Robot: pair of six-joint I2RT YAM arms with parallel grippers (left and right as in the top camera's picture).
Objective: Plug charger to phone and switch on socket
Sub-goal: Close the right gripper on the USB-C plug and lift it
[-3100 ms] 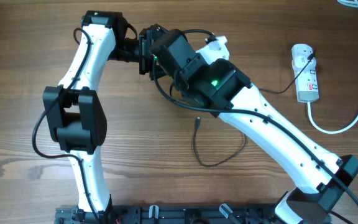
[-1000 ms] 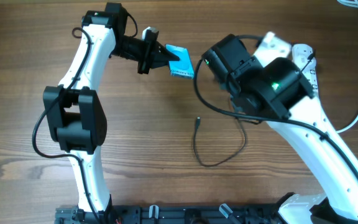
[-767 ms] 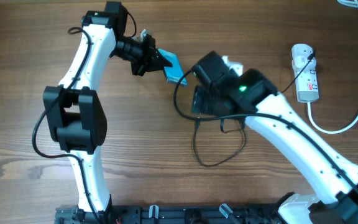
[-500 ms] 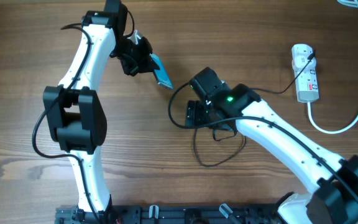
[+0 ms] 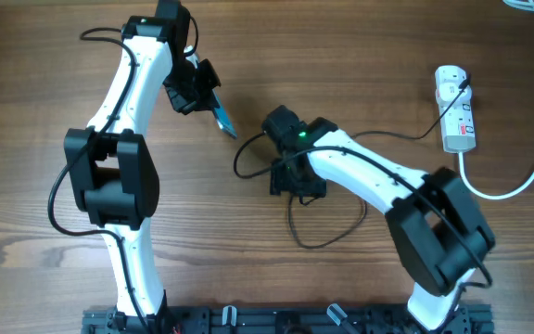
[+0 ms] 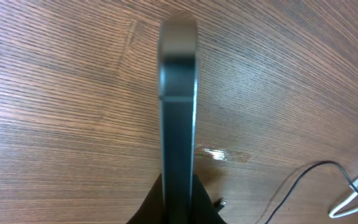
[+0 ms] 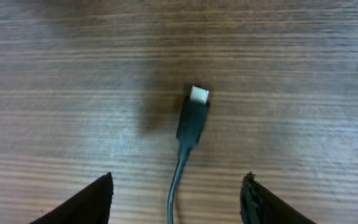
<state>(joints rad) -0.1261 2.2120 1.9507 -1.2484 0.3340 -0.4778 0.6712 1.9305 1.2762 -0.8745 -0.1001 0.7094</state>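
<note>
The phone (image 5: 221, 116) shows edge-on, a thin cyan sliver above the table, and my left gripper (image 5: 202, 93) is shut on it. In the left wrist view the phone (image 6: 178, 112) runs straight up from my left gripper (image 6: 178, 208) as a dark narrow edge. The charger's plug (image 7: 192, 118) lies flat on the wood, metal tip pointing away. Its cable runs back between the spread fingers of my right gripper (image 7: 176, 190), which touch nothing. From overhead my right gripper (image 5: 295, 176) hides the plug; the charger cable (image 5: 327, 237) loops below it. The socket (image 5: 457, 109) lies far right.
A thick white cord (image 5: 513, 190) curves from the socket towards the right edge. A black plug sits in the socket's upper end, its thin lead crossing left to the right arm. The table is bare wood.
My right arm came down over the charger's plug, jaws narrowing. My left gripper turned the phone from flat to edge-on and drew it back left.
</note>
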